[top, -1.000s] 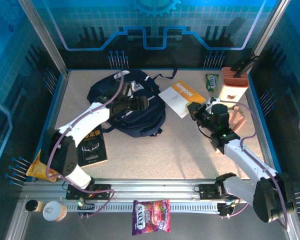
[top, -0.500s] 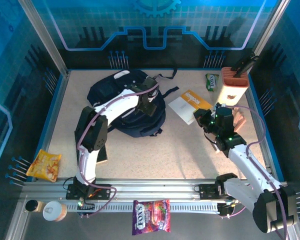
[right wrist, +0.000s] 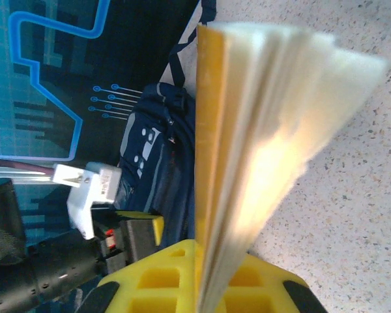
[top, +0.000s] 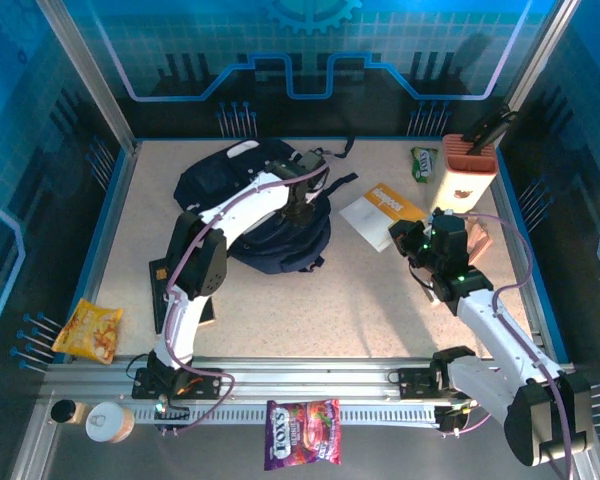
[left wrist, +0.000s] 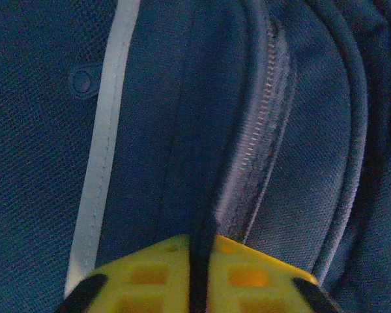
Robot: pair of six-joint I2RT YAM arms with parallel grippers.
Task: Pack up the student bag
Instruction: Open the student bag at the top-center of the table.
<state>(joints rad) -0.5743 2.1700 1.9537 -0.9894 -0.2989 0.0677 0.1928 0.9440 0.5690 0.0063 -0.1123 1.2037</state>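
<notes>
1. The backpack (top: 205,185) is lying flat on the table (top: 310,300), toward its far left part, with its straps trailing off the far side.
2. The left gripper (left wrist: 199,277) is now pressing down on the backpack's right-hand half. A second ago it was hovering over the backpack's middle with its fingers spread wide.
3. Those fingers have just come together. In the wrist view they are pinching a thin dark fold of the backpack's fabric right beside the zipper (left wrist: 264,111).
4. The zipper is still looking closed along the stretch that shows, so the opening is not yet made.
5. The right gripper (right wrist: 199,267) is staying clamped on the spine end of a notebook (right wrist: 267,117). It is holding the notebook roughly flat just to the right of the backpack, with the pages fanning out.
6. The notebook has shifted only slightly away from the backpack over the last second, so it seems to be waiting its turn.
7. My reading is that the fresh pinch is meant for lifting or parting the backpack's flap, which would give the notebook a way in. Nothing is packed so far.
8. The fold is thin, so it could slip from the grip if pulled hard.
</notes>
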